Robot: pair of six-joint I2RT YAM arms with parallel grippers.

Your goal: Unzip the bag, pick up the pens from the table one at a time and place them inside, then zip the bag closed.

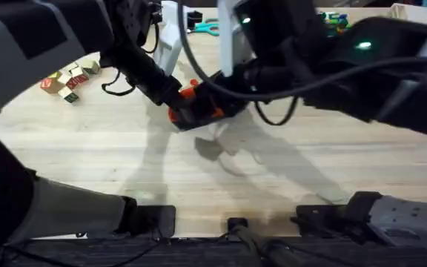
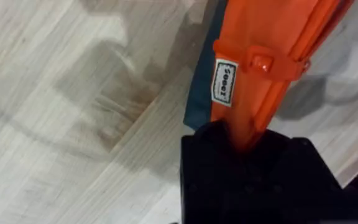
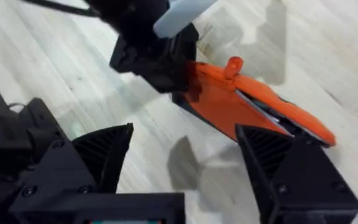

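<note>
- Left gripper (image 2: 244, 146): clamped on one end of the bag (image 2: 272, 56). In the left wrist view the orange fabric runs straight out from between the black fingers (image 2: 278, 180).
- Bag is lifted off the table (image 1: 87, 156); in the overhead view it hangs mid-table between the two arms (image 1: 195, 104), with its shadow (image 1: 217, 144) on the planks just below it.
- Small white label (image 2: 225, 82) and an orange tab with a snap (image 2: 261, 62) sit on the bag just beyond the left fingertips. Dark underside of the bag (image 2: 199, 93) shows along one edge.
- Right gripper (image 3: 185, 162): open, fingers spread wide, holding nothing. The bag (image 3: 241, 106) lies ahead of it and beyond the fingertips, not touching either one.
- From the right wrist view, the left gripper (image 3: 160, 56) holds the far end of the bag; the near end reaches toward the right gripper's one finger (image 3: 291, 168) and looks parted along the zipper (image 3: 272, 112), with a dark gap. An orange pull tab (image 3: 234, 64) stands up on the top edge, near the left gripper.
- Can't make out any pen inside the gap or on the table.
- Well away from both grippers: wooden blocks (image 1: 69, 80) on the table out past the left arm, teal scissors (image 1: 207, 28) at the far edge.
</note>
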